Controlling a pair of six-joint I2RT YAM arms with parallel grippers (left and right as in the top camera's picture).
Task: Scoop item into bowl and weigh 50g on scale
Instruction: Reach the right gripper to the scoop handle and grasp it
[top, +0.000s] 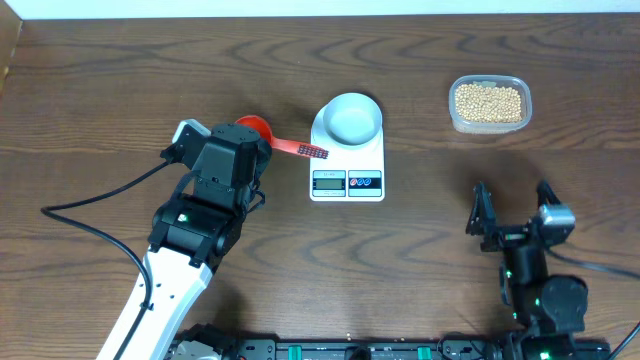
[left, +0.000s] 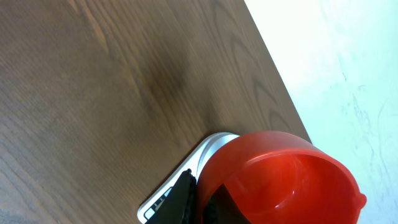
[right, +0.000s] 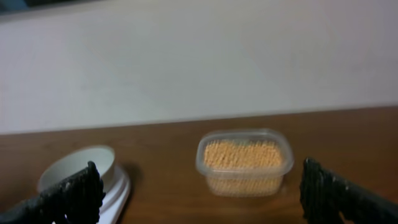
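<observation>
Brown table (top: 100, 100), red scoop (top: 258, 127) beside scale (top: 347, 160), bean tub (top: 489, 129) farther right

A dark brown wood-grain table (top: 100, 90) is seen from above, evenly lit, with a narrow pale strip (top: 300, 8) showing beyond its far edge. In the right wrist view a plain off-white wall (right: 199, 56) is shown behind that edge, dim and slightly blurred. Past the table's edge in the left wrist view, a pale surface (left: 348, 68) with faint grey marks is seen; whether it is floor or wall cannot be told.
</observation>
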